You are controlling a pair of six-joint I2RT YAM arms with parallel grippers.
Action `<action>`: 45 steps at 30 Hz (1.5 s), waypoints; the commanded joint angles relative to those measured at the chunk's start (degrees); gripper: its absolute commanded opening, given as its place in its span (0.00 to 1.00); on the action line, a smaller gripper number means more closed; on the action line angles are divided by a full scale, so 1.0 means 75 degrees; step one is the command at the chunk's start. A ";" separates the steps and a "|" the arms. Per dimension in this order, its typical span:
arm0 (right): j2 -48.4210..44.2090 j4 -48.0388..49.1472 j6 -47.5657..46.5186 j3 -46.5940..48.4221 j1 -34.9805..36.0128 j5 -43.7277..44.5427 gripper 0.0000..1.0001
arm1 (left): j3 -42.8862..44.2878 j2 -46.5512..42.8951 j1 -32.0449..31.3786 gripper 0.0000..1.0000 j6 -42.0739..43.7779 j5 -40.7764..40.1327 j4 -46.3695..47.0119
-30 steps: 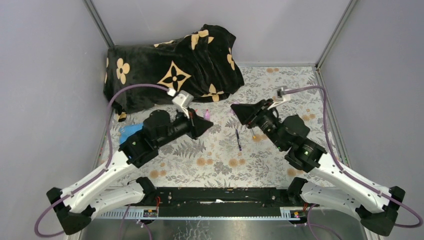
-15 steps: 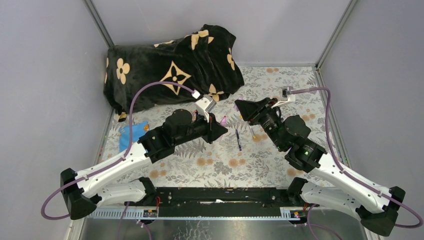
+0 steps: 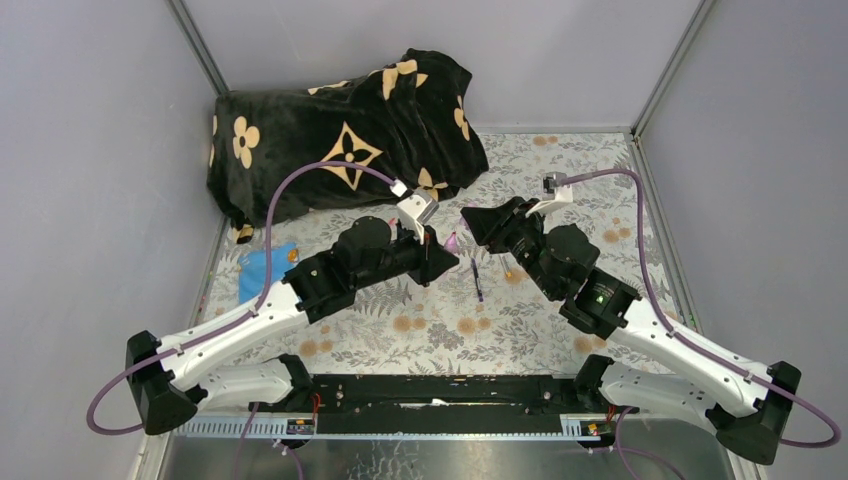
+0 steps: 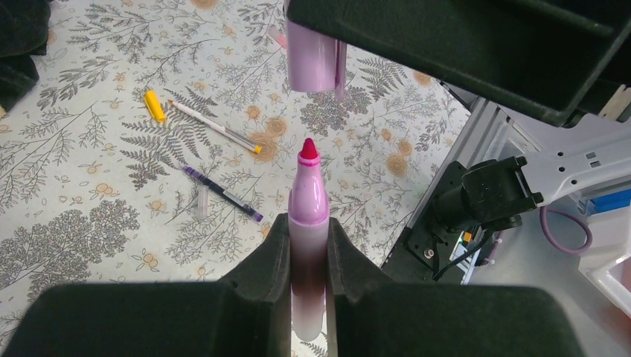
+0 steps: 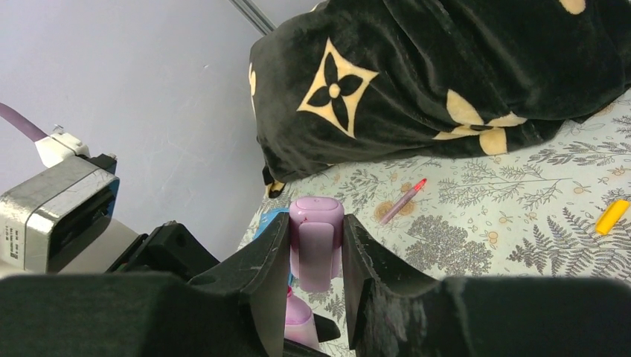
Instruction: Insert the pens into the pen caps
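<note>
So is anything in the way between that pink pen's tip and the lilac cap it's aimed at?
Nothing visible. The left gripper holds the pink pen, its red tip pointing at the open end of the lilac cap, which is clamped in the right gripper. Only open air separates tip and cap.

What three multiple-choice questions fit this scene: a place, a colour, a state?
1. The dark blue pen lies: A held aloft; B flat on the table; C over the table's edge.
2. The tip of the pink pen in the left tool is: A green; B black; C red.
3. The lilac cap in the right tool is: A apart from the pink pen; B pushed onto it; C dropped.
B: it rests on the table between the arms. C: the left wrist view shows a red tip. A: a gap shows between tip and cap.
</note>
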 commanded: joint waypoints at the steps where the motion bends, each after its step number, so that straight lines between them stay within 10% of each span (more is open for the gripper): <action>1: 0.0021 0.0148 0.0026 0.0463 -0.0035 -0.0129 0.05 | 0.0269 0.0048 -0.0081 0.00 0.0145 -0.0106 0.0404; 45: 0.0570 -0.0460 -0.0159 0.0712 -0.0041 -0.1225 0.06 | 0.0431 -0.0002 -0.0094 0.00 0.0149 -0.0515 0.0310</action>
